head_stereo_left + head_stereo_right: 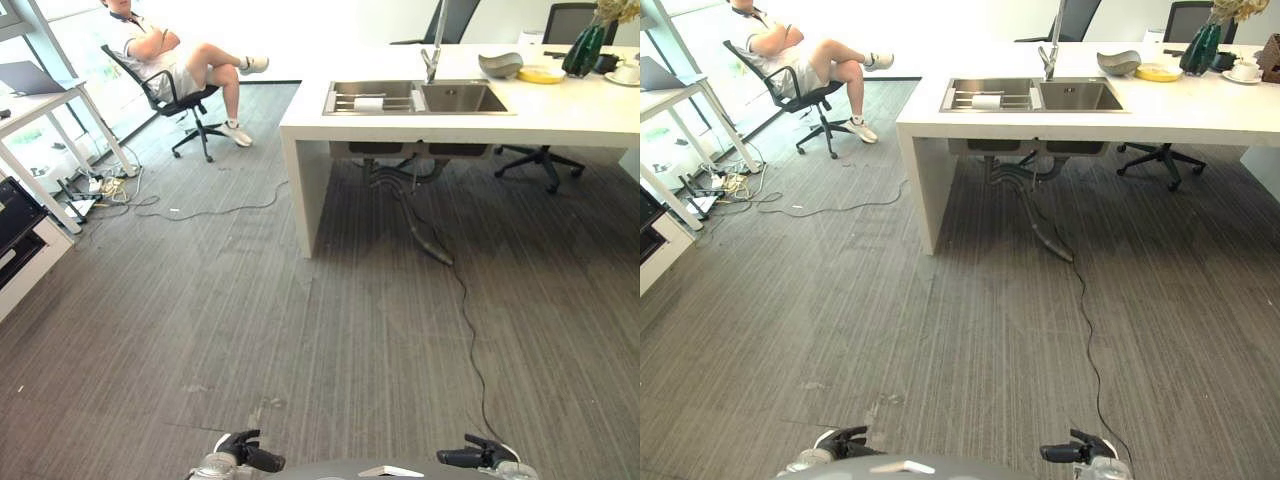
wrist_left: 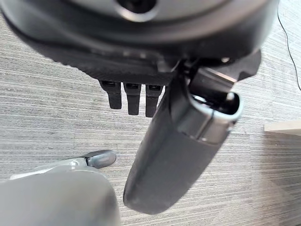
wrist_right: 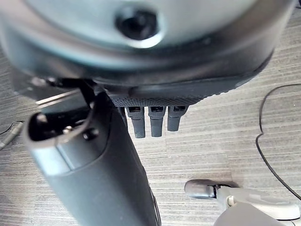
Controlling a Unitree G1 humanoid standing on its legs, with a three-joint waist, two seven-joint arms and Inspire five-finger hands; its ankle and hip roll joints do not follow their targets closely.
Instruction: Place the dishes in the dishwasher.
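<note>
Both hands hang low and close to the robot: the left hand and the right hand are over the grey carpet floor, fingers relaxed and straight, holding nothing. Well apart from them stands the white table with a double sink and a tap set in it. The dishes are near the far right edge of the table: a grey bowl, a yellow plate just beside it, and a cup on a saucer at the right end. I judge them stiff, smooth and fragile, so better to take the bowl and plate by the rim. The left sink basin holds a rack; what else is inside I cannot tell. A green vase stands near the plate. A person sits on an office chair at the far left.
</note>
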